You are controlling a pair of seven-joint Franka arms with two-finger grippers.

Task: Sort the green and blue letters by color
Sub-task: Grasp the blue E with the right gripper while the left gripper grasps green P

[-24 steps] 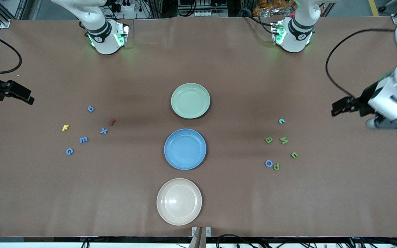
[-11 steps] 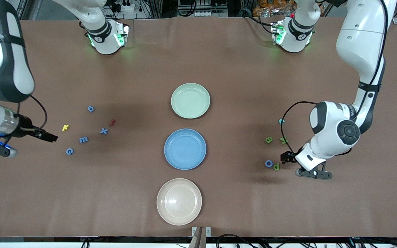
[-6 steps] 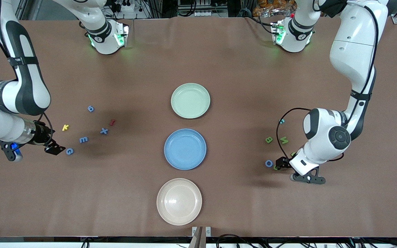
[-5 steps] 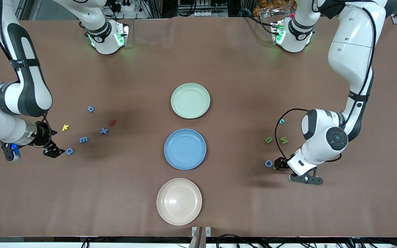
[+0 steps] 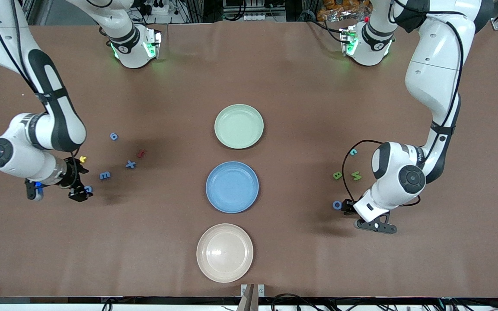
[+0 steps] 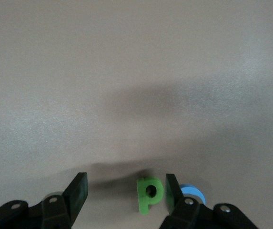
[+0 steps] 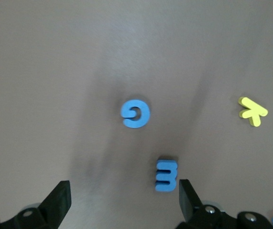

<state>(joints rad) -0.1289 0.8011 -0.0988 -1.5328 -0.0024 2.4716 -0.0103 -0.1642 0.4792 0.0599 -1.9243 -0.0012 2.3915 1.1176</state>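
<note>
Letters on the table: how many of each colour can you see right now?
Blue: 5, 6, X, m, G, O
Green: 3, B, M, P
Teal: 1, c
Yellow: 1, K
Red: 1, red letter
Total: 11 in view

Three plates in column at table centre: pale green plate (image 5: 239, 126) farthest from front camera, blue plate (image 5: 232, 187) in middle, beige plate (image 5: 225, 252) nearest. Yellow K (image 5: 83, 159) and dark-red letter (image 5: 141, 153) lie toward right arm's end. Teal c (image 5: 352, 151) toward left arm's end. Brown table (image 5: 301, 86) throughout.
</note>
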